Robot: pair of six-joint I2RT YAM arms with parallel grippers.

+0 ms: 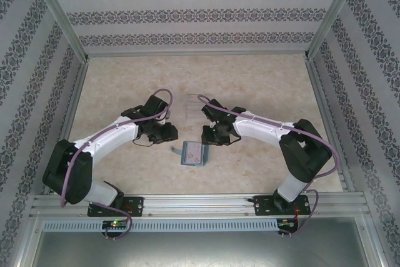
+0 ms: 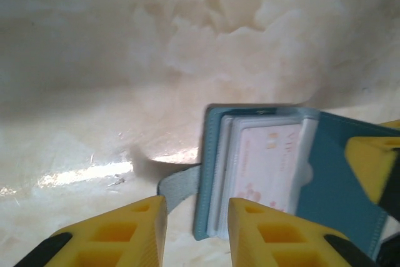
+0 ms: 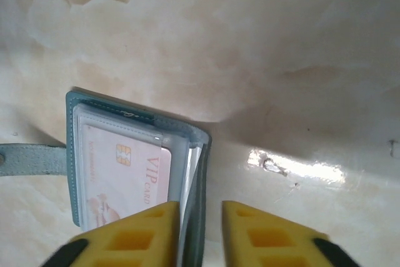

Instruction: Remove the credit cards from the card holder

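Top view: teal card holder [image 1: 192,153] lay open, left gripper [image 1: 167,133] at its 10 o'clock, right gripper [image 1: 210,135] at 1. Left wrist: claw spread, empty, beside the strap tab [image 2: 178,186]. Right wrist: fingers [image 3: 137,236] straddled the holder's 3 o'clock edge, pinch unclear; should pin that cover, then slide the credit card [image 3: 125,173] out flat.

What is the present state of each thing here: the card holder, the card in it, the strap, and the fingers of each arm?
card holder: open, lying on the table.
credit card: inside a clear sleeve of the holder, not yet taken out.
strap: unfastened, lying flat beside the holder.
left fingers: apart, nothing held between them.
right fingers: slightly apart, astride the holder's edge; whether they grip it is unclear.
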